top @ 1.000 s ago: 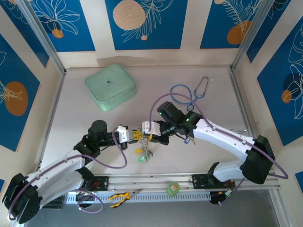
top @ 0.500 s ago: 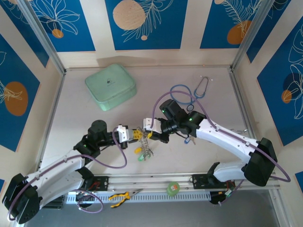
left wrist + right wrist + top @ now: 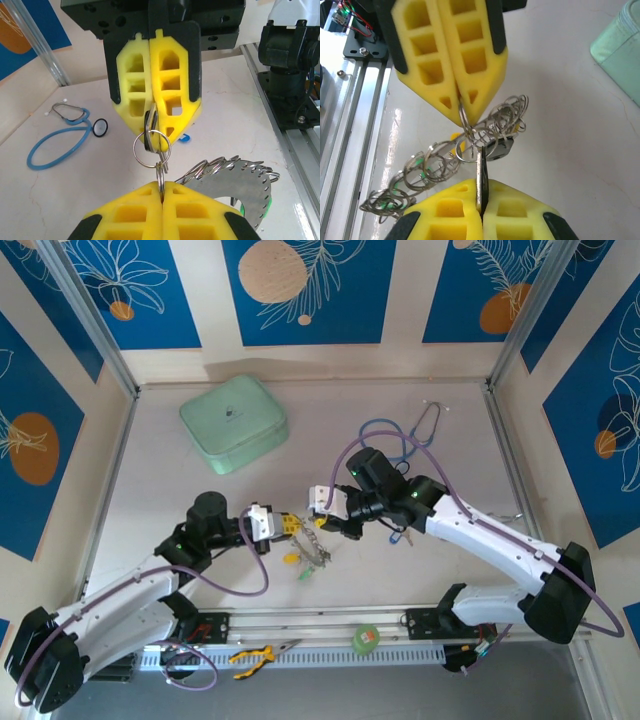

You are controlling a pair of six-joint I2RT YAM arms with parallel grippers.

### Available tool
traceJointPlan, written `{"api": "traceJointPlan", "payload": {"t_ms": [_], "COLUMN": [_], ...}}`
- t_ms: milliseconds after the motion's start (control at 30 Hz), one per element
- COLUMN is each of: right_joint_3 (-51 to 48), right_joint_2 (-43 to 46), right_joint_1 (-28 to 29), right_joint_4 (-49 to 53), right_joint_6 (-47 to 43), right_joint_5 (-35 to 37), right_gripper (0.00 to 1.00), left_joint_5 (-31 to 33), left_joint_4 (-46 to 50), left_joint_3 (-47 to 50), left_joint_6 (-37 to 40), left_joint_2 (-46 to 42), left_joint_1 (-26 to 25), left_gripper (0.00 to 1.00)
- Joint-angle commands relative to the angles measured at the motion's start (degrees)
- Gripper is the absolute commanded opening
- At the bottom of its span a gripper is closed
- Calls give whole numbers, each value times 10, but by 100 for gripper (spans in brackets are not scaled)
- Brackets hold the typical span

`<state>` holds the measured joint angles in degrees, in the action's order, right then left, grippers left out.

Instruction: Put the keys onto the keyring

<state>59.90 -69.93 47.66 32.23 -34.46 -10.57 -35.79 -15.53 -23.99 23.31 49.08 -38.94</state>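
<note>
Left gripper (image 3: 287, 524) is pinched fully closed on the keyring (image 3: 240, 182), probably by its rim, steadying it. The keyring dangles at 5 o'clock. Right gripper (image 3: 315, 514), at 2 o'clock, is clamped tight on a key (image 3: 480, 182), already linked to the keyring.

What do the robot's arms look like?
The left arm and right arm are white with black joints, and a purple cable loops along each. Green lights glow on the right one. The left gripper and right gripper have chunky yellow fingers with square holes, backed in black.
</note>
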Motion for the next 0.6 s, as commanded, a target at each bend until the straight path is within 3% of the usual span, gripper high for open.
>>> {"api": "traceJointPlan", "payload": {"t_ms": [0,100,167,367,567], "right_joint_3": [10,-10,-16,-23,4], "right_joint_2": [30,42,40,28,-18], "right_joint_1": [4,4,-2,-12,6], "right_joint_4": [-32,-59,-63,-69,-90], "right_joint_6": [-17,-24,-20,-3,24], "right_joint_5": [-31,-53,-40,8,22], "right_gripper": [0,0,0,0,0], "left_joint_5": [-20,-13,1,66,294], "left_joint_4": [39,-27,-56,-77,-1], "left_joint_3": [-13,-2,6,43,49], "left_joint_6": [10,-47,-72,-139,-229], "left_joint_2": [9,0,-17,-120,-217], "left_joint_1": [-4,-4,-4,-4,-4], "left_gripper": [1,46,62,83,91]}}
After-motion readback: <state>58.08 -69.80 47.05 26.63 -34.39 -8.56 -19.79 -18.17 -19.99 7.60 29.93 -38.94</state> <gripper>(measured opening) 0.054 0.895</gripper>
